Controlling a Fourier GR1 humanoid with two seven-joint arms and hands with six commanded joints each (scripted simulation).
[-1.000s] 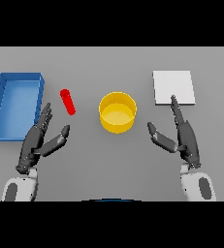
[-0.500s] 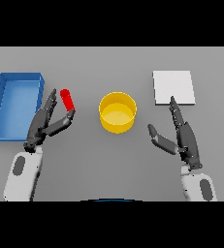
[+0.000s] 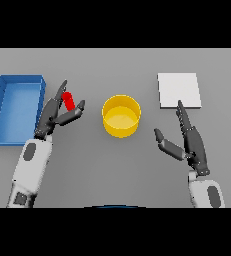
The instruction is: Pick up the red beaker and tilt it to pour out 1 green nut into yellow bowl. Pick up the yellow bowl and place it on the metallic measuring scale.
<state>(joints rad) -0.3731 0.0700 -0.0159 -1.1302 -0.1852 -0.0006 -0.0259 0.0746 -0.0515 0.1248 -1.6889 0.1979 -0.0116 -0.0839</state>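
The red beaker point(image 3: 68, 100) lies on the grey surface point(image 3: 117, 165) at about 10 o'clock from the picture's centre, a short red cylinder tilted with its upper end leaning toward 11 o'clock. The left robot hand point(image 3: 57, 114) is at it: its fingers point(image 3: 55, 102) reach up along the beaker's 9 o'clock side, and the thumb point(image 3: 75, 112) angles up to just below the beaker's lower end at 5 o'clock. The beaker sits in the gap between fingers and thumb; whether either touches it cannot be told, and the fingers look fairly straight, not wrapped round it. Its white and grey forearm comes in from 7 o'clock.

The yellow bowl point(image 3: 121, 116) stands upright near the centre, just to the 3 o'clock side of the beaker and apart from both robot hands. No nut can be made out inside it or in the beaker.

The metallic measuring scale point(image 3: 179, 90) is a pale flat square at 2 o'clock, well apart from the bowl. The right robot hand point(image 3: 191, 142) hovers at 4 o'clock with fingers straight and spread, pointing toward 12 o'clock so the fingertips come near the scale's lower edge; its thumb sticks out toward 9 o'clock. It holds nothing.

A blue tray point(image 3: 17, 107) rests at 9 o'clock, just beside the left robot hand.
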